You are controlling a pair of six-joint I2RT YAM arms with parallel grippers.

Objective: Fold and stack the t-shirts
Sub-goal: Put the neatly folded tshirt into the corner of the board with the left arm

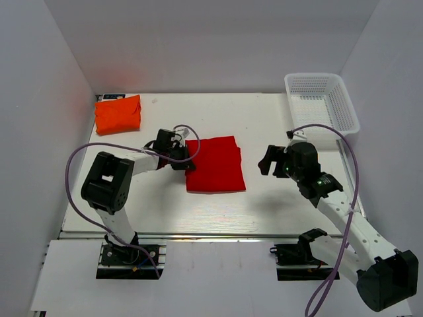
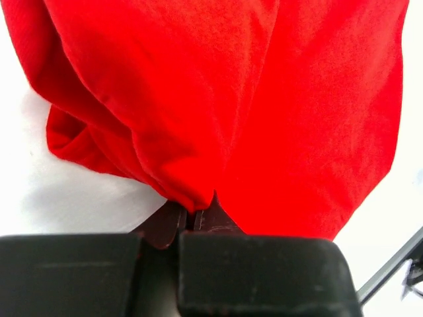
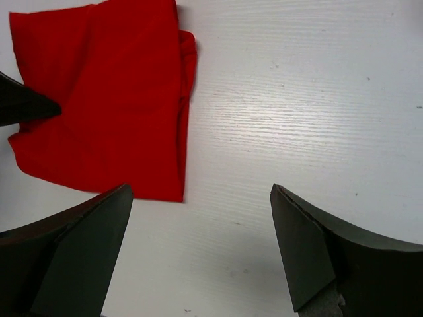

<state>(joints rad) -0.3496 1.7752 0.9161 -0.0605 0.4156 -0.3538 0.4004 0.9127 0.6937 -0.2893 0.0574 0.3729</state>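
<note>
The red t-shirt (image 1: 215, 164) lies folded in a rough square at the middle of the table. It fills the left wrist view (image 2: 251, 99) and shows at the upper left of the right wrist view (image 3: 99, 99). My left gripper (image 1: 187, 160) is shut on its left edge, where the cloth bunches up between the jaws (image 2: 195, 212). The orange t-shirt (image 1: 118, 114) lies folded at the far left corner. My right gripper (image 1: 272, 160) is open and empty, hovering over bare table to the right of the red shirt (image 3: 198, 224).
A white plastic mesh basket (image 1: 322, 105) stands at the far right corner. The table's front edge (image 1: 211, 234) runs just ahead of the arm bases. Grey walls close in the left, back and right sides.
</note>
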